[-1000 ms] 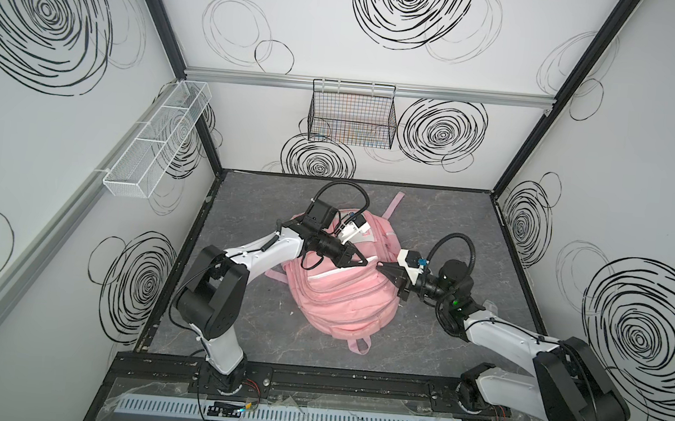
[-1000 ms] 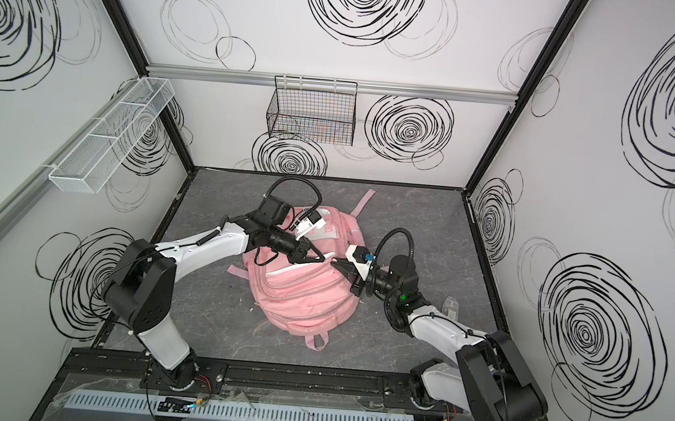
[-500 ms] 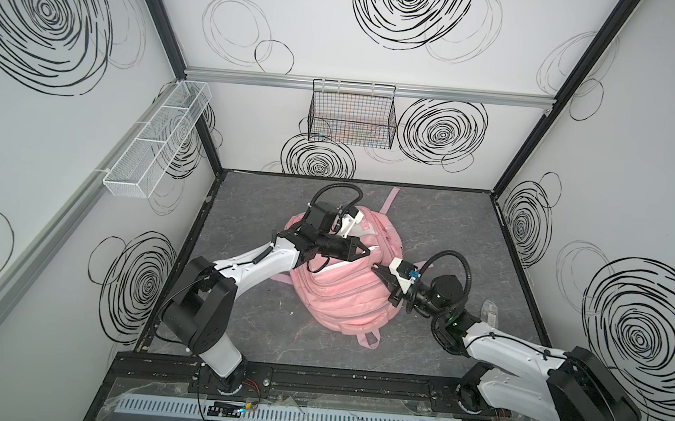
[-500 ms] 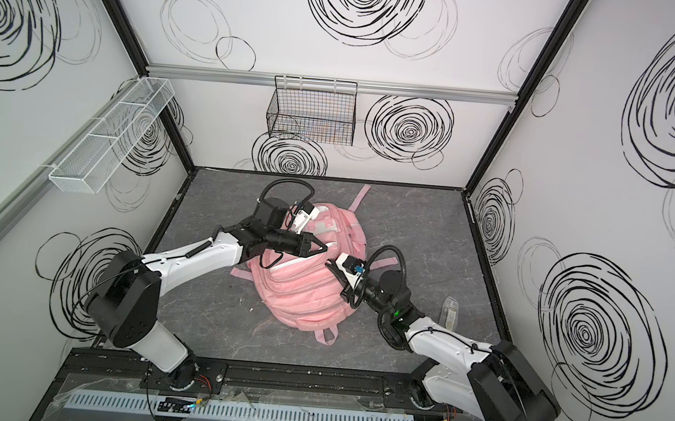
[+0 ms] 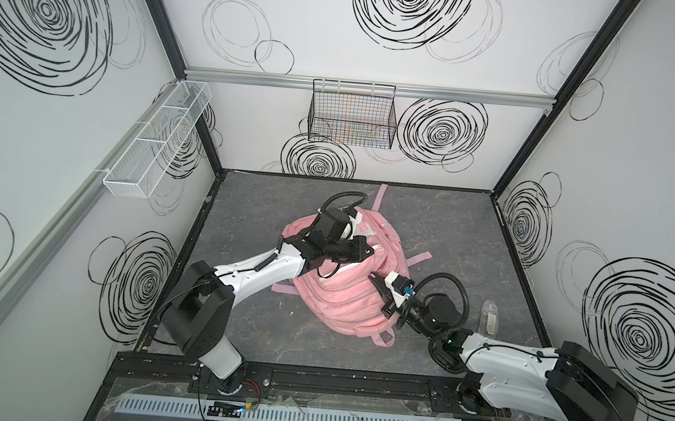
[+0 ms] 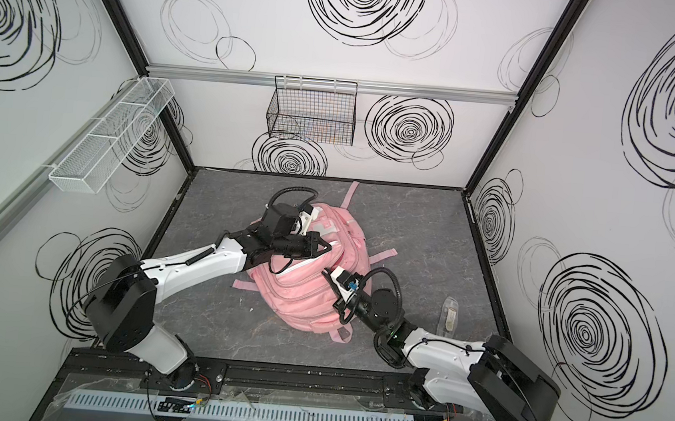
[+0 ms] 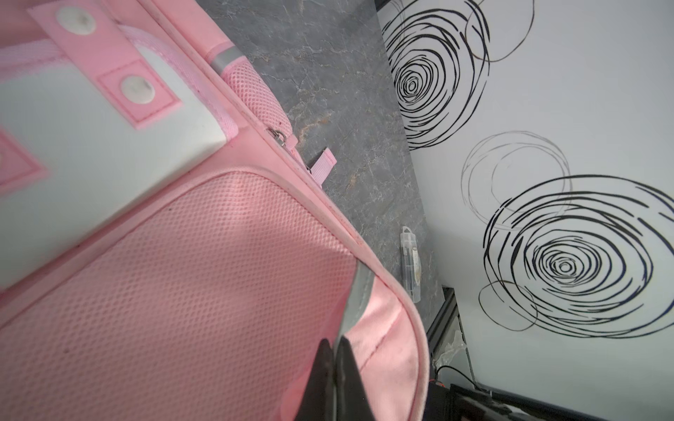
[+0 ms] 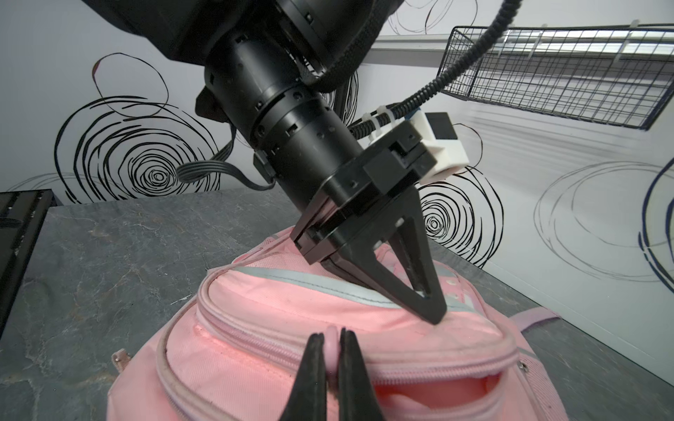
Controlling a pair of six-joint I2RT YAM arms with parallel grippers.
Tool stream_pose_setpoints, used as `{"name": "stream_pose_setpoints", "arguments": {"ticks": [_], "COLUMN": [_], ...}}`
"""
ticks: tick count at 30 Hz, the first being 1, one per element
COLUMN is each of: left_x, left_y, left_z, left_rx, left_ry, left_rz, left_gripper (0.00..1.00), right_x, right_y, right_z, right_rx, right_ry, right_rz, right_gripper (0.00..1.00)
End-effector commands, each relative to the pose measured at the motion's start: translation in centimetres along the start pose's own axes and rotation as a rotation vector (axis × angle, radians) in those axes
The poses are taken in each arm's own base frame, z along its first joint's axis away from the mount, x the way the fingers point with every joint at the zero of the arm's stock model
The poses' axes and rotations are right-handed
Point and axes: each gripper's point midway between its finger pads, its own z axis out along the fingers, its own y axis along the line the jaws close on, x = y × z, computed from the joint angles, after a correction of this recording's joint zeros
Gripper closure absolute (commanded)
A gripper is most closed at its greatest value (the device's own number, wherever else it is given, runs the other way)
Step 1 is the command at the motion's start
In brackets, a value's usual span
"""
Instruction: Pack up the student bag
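Bright, even light fills the white-walled cell in both top views, leaving only a soft shadow around the student bag (image 5: 344, 304) on the grey floor (image 5: 442, 229) — the wide lens splays the black corner posts (image 5: 563, 93) outward. In the left wrist view the nearest pink fabric goes soft. In the right wrist view, glare whitens the wire basket (image 8: 547, 73) rail — streaks smear the wall below.

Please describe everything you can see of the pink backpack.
The student bag is soft pink fabric with grey strips, a white flap, mesh panels and loose straps. It lies on the grey table, one zip partly open. The left pincer pinches its fabric; the right pincer is shut on a pink zip pull.
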Motion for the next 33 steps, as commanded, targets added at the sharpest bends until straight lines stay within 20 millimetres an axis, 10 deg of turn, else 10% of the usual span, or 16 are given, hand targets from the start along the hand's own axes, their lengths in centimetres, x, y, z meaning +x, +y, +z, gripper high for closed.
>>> {"name": "stream_pose_setpoints", "arguments": {"ticks": [1,33], "left_x": [-12.3,-15.6], "left_y": [-0.2,3.8], "left_z": [-4.6,-4.0], "left_rx": [-0.070,-0.135], "left_ry": [-0.510,-0.603], "left_rz": [-0.048,-0.139], "left_gripper": [1.00,1.00], "right_x": [-4.0,-0.5], "right_y": [5.4,12.4], "right_z": [-1.3,2.1], "right_rx": [-0.219,-0.348], "right_ry": [-0.186,-0.135], "right_rz": [0.038,0.079], "right_gripper": [1.00,1.00]}}
